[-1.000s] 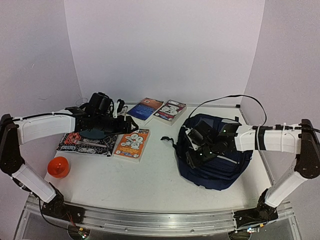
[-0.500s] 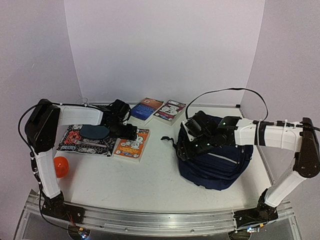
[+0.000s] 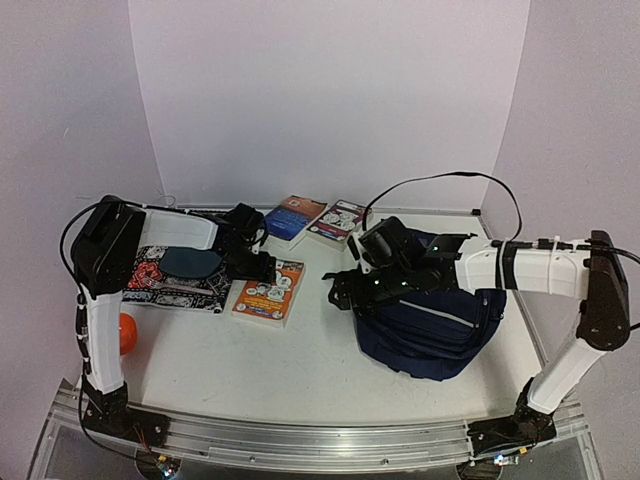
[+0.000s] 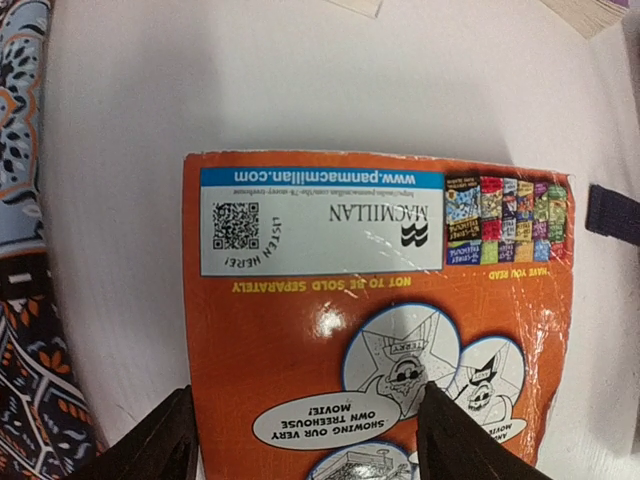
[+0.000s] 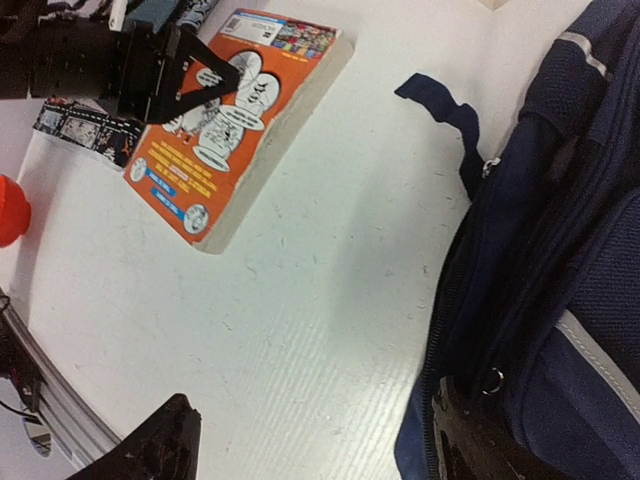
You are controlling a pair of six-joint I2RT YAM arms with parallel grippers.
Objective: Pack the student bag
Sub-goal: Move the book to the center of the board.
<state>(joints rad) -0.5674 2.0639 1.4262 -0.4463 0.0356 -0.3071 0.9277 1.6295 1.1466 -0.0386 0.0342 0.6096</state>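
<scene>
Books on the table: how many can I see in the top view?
3. An orange book lies under the left hand; a blue book and a white-patterned book lie side by side near the back wall. The student bag may hide more.

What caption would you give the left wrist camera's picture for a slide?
Left pincer, fingers spread, over an orange Macmillan book on the white table.
</scene>
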